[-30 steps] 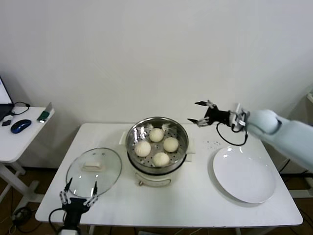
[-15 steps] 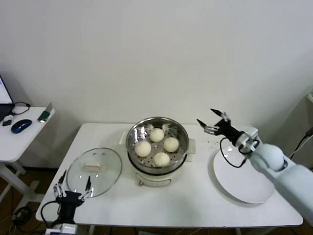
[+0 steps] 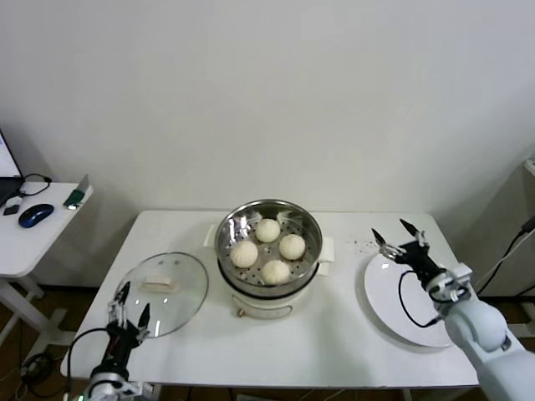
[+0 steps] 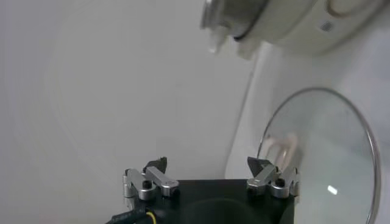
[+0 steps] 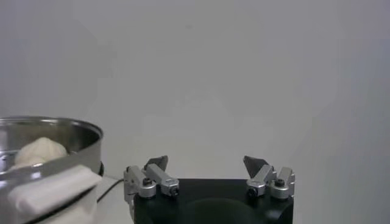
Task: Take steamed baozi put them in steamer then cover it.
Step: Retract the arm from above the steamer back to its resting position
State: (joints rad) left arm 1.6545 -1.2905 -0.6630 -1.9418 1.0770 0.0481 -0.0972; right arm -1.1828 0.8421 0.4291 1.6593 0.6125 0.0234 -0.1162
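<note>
Now I see four baozi in the steamer; left end effector released beside the cover, right end effector released right of the steamer.

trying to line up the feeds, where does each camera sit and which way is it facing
Head: up high, looking down at the table, steamer, four buns, lid, plate; both arms show.
Left wrist: behind the left gripper, open fingers, facing lid and steamer base.
Right wrist: behind the right gripper, open, facing wall; steamer beside.
All three share the steamer.
</note>
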